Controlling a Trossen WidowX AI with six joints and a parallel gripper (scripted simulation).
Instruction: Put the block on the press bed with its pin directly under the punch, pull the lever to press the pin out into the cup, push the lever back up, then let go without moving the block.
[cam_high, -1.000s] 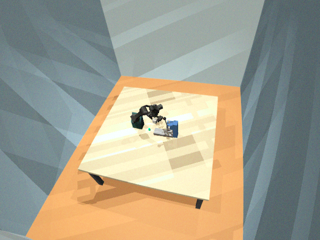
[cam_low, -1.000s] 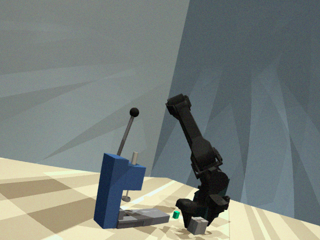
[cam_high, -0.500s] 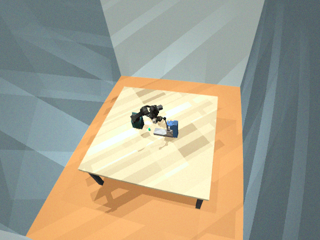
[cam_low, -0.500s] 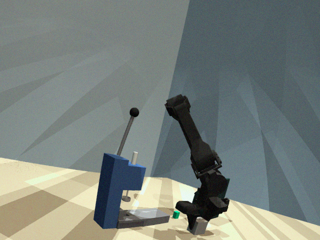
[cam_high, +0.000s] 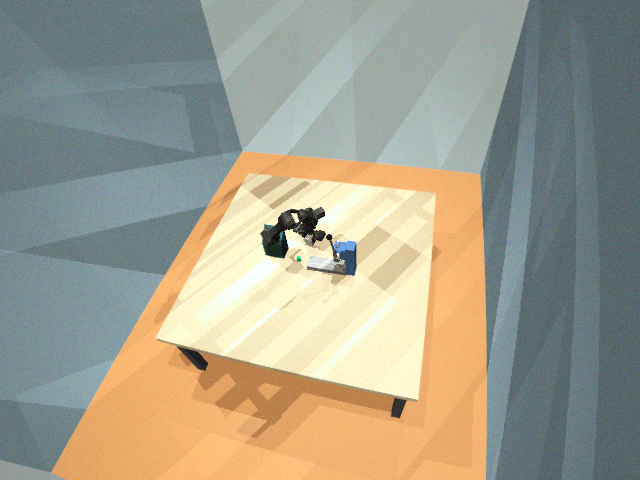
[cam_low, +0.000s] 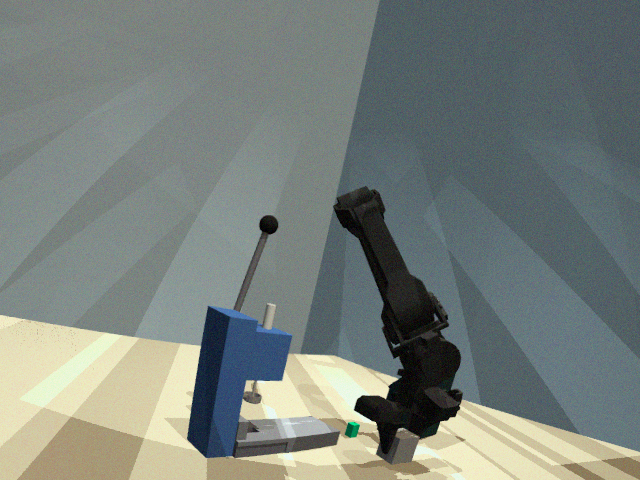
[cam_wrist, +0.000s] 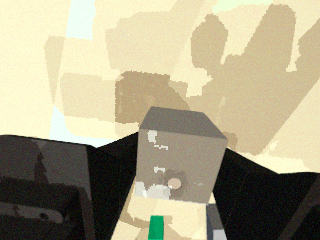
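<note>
My gripper (cam_high: 310, 239) (cam_low: 402, 445) (cam_wrist: 174, 139) is shut on the grey block, one finger on each side. The block (cam_low: 406, 447) (cam_wrist: 175, 155) is at or just above the table; I cannot tell which. Its pale round pin (cam_wrist: 174, 183) shows in the face toward the wrist camera. The blue press (cam_high: 351, 258) (cam_low: 214, 392) stands apart from the block. Its grey bed (cam_high: 323, 264) (cam_low: 312, 438) has no block on it. The lever's black knob (cam_high: 329, 237) (cam_low: 268, 224) is raised. The punch (cam_low: 254, 386) hangs above the bed. I cannot make out the cup.
A small green cube (cam_high: 298, 258) (cam_low: 352, 429) (cam_wrist: 156, 228) lies on the table between the press bed and the arm's base. The grey bed's end (cam_wrist: 218, 234) shows at the bottom of the wrist view. The raised lever and blue press head stand above the bed.
</note>
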